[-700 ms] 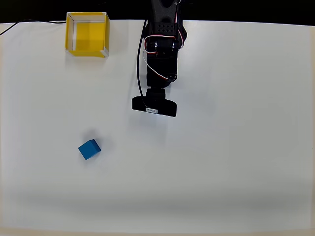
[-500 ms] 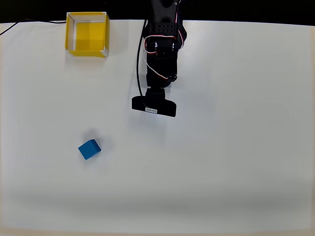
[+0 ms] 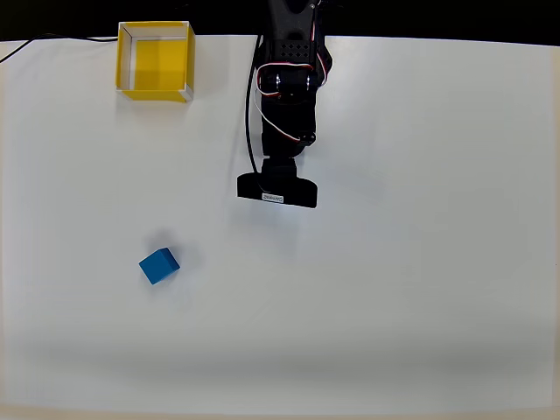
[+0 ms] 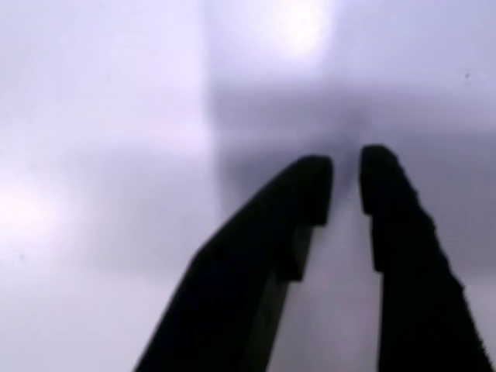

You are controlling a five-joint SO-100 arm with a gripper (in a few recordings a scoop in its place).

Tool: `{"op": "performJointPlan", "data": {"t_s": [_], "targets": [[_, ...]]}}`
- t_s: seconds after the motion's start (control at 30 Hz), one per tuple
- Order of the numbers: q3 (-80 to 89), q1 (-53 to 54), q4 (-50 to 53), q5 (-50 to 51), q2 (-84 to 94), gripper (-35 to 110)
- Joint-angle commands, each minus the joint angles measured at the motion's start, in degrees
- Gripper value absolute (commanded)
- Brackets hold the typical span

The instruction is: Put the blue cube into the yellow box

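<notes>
With the blue cube (image 3: 158,265) sitting near-left on the table (image 3: 420,289) and the yellow box (image 3: 155,60) far-left, the empty gripper (image 4: 345,180), fingers barely parted, should swing left, widen and straddle the turned cube squarely.

Lab-style robot test bench: plain white table (image 3: 420,289), black backdrop, bare black arm (image 3: 289,87) with exposed wiring.

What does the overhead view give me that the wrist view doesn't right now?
Overhead: the blue cube lying free on the white table, lower left of the arm, and the empty yellow box at the top left edge. Wrist: the gripper with a narrow gap between its dark fingertips, nothing held. Both: bare white tabletop.
</notes>
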Motion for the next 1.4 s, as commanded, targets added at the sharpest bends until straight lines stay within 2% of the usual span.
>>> {"op": "performJointPlan", "data": {"t_s": [0.0,0.13,0.43,0.67,1.1,1.37], "targets": [[0.3,3.3,-11.2,-1.2,-3.8,4],[-6.3,8.7,-30.5,-0.4,-18.7,12],[-29.0,19.3,-49.0,6.9,-48.8,41],[-38.9,27.2,-67.7,5.2,-69.0,47],[-56.5,37.8,-81.0,2.9,-98.3,51],[-67.0,38.4,-82.3,4.7,-110.1,53]]}}
